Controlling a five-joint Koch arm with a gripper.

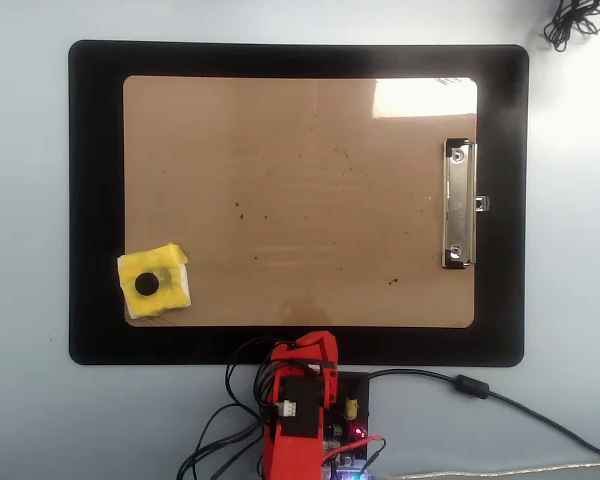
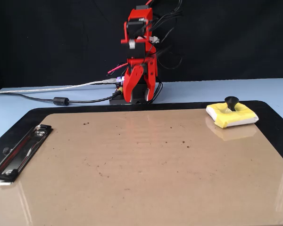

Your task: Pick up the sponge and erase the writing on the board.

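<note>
The yellow sponge (image 1: 155, 283) (image 2: 232, 115) lies on the board's corner, at lower left in the overhead view and far right in the fixed view, with a dark knob in its top hole. The tan board (image 1: 300, 200) (image 2: 132, 165) carries only scattered dark specks; the writing is out of view. My red gripper (image 1: 313, 348) (image 2: 140, 96) hangs folded over the arm's base, well away from the sponge. Its jaws point down, spread apart, with nothing between them.
A silver clip (image 1: 459, 203) (image 2: 19, 150) sits on the board's short edge. The board rests on a larger black mat (image 1: 95, 200) (image 2: 273, 113). Cables (image 1: 480, 390) (image 2: 52, 100) run from the arm's base across the pale blue table.
</note>
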